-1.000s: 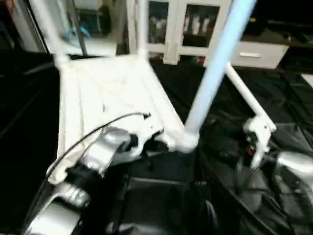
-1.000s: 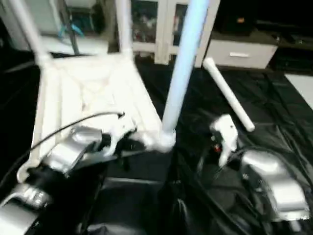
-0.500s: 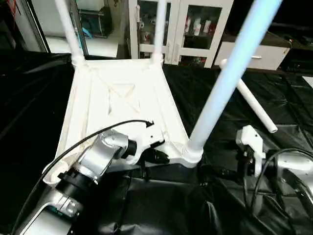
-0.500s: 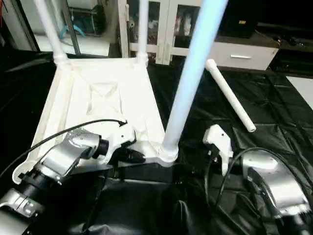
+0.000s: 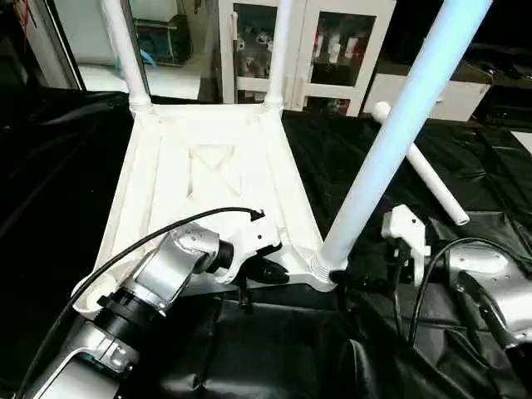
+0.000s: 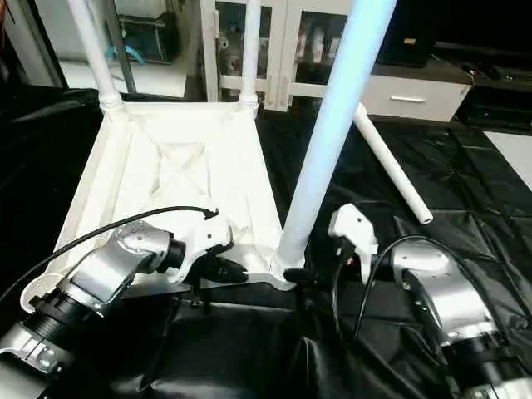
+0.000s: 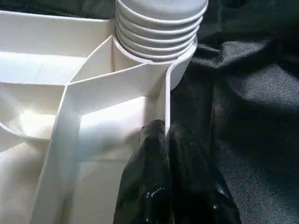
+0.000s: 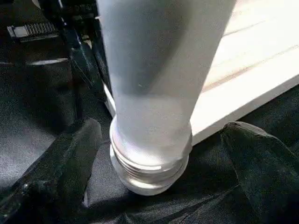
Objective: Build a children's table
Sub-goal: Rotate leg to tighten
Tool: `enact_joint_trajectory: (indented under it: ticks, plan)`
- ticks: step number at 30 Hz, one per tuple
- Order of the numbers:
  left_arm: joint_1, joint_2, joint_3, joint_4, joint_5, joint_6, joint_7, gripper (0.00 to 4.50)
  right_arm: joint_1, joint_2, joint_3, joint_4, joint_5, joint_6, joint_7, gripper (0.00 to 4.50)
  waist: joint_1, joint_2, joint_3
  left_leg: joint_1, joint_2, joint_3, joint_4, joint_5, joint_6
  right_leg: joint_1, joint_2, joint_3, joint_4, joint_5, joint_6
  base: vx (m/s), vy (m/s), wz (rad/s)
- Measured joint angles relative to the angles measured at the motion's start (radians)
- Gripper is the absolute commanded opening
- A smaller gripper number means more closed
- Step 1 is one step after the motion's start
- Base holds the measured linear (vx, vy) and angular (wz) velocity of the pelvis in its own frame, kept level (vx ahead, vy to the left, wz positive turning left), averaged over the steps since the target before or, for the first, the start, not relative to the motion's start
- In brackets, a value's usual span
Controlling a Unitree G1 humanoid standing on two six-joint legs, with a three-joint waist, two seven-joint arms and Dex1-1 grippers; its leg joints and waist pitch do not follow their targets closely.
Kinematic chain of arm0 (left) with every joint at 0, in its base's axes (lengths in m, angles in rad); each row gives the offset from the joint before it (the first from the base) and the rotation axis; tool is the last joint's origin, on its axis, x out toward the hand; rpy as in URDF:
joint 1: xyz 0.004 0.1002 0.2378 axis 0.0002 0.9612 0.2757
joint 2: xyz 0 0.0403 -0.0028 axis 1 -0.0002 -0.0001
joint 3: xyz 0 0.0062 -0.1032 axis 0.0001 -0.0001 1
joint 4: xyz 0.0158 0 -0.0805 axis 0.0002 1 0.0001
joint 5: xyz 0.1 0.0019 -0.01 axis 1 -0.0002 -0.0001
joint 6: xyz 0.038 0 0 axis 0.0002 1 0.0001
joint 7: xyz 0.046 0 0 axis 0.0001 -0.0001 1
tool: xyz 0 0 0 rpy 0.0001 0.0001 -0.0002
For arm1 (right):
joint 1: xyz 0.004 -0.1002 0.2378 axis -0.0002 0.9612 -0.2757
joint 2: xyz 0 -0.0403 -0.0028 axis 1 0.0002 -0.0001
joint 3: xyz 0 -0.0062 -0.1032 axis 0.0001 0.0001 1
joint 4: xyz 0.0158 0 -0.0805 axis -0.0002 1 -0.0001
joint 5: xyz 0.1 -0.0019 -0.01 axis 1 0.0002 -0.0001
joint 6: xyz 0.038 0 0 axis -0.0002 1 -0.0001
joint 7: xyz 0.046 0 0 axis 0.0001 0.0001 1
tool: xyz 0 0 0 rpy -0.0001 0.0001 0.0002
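Left wrist view shows the left gripper (image 7: 166, 135) pinched tight on the thin near edge wall of the table top (image 5: 212, 179). Its two black fingers (image 7: 145, 182) press together with the white wall between their tips. Just past them sits the ribbed bottom of the near leg (image 5: 399, 129), screwed into the near right corner socket (image 5: 320, 268).

On the right side, the right gripper (image 8: 161, 135) is spread wide open. One black finger (image 8: 70, 158) is on each side of the bottom of that near leg. The fingers are close to the leg but do not touch it.

The table top lies upside down on a black cloth (image 5: 274, 349), so its ribs and the X shape face up. The near leg stands up tall and leans a little to the right. Two more legs stand at the far corners, the far left leg (image 5: 123, 50) and the far right leg (image 5: 278, 50).

A fourth leg (image 5: 420, 162) lies flat on the cloth, far on the right, well apart from the table top.

At the back of the room is a white cabinet (image 5: 303, 46) with glass doors. Beside it on the right is a low white drawer unit (image 6: 411, 96).
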Motion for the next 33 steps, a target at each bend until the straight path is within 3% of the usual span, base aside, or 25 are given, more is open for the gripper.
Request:
enact_joint_trajectory:
  ticks: [6,7,9,12,15,22,27,33]
  plan:
    - [0.005,0.000,0.000,-0.010,0.001,0.008,0.001,0.00,-0.027,0.020,0.006,0.035,-0.010,-0.024,0.009,4.46,0.001,-0.001,0.000,0.000,0.000,0.000,0.001,0.000,0.000,0.000,0.000,0.000,0.000,0.000,0.000,0.000,0.000,0.00]
    - [0.005,0.000,0.000,-0.011,0.001,0.008,0.001,0.00,-0.028,0.023,0.007,0.040,-0.011,-0.024,0.011,4.18,0.001,-0.001,0.000,0.000,0.000,0.000,0.001,0.000,0.000,0.000,0.000,0.000,0.000,0.000,0.000,0.000,0.000,0.00]
    - [0.005,0.001,0.000,-0.011,0.001,0.008,0.001,0.00,-0.031,0.029,0.010,0.047,-0.011,-0.027,0.017,4.18,0.000,-0.001,0.000,0.000,0.000,0.000,0.001,0.000,0.000,0.000,0.000,0.000,0.001,0.000,0.000,0.000,0.000,0.00]
    - [0.005,0.001,0.000,-0.011,0.001,0.008,0.002,0.00,-0.043,0.039,0.020,0.062,-0.011,-0.038,0.028,3.76,0.000,-0.002,0.000,0.000,0.000,0.000,0.001,0.000,0.000,0.000,0.000,0.000,0.001,0.000,0.000,0.000,0.000,0.00]
    - [0.005,0.001,-0.001,-0.011,0.001,0.009,0.002,0.00,-0.049,0.046,0.024,0.075,-0.013,-0.050,0.042,3.68,0.000,-0.002,-0.001,0.000,0.000,0.000,0.001,0.000,0.000,0.000,0.000,0.000,0.001,0.000,0.000,0.000,0.000,0.00]
    - [0.005,0.001,-0.001,-0.011,0.002,0.010,0.002,0.00,-0.054,0.056,0.037,0.109,-0.034,-0.069,0.056,2.94,0.000,-0.003,-0.001,0.000,0.001,0.000,0.002,0.000,0.000,0.000,0.000,0.000,0.001,0.000,-0.001,0.000,0.000,0.00]
    - [0.005,0.001,-0.001,-0.011,0.002,0.010,0.002,0.00,-0.056,0.057,0.037,0.116,-0.035,-0.074,0.064,2.64,0.000,-0.003,-0.001,0.000,0.001,0.000,0.002,0.000,0.000,0.000,0.000,0.000,0.001,0.000,-0.001,0.000,0.000,0.00]
    - [0.006,0.001,-0.002,-0.011,0.002,0.010,0.001,0.00,-0.056,0.057,0.038,0.118,-0.040,-0.086,0.068,2.60,0.000,-0.003,-0.001,0.000,0.001,0.000,0.002,0.000,0.000,0.000,0.000,0.000,0.002,0.000,-0.001,0.000,0.000,0.00]
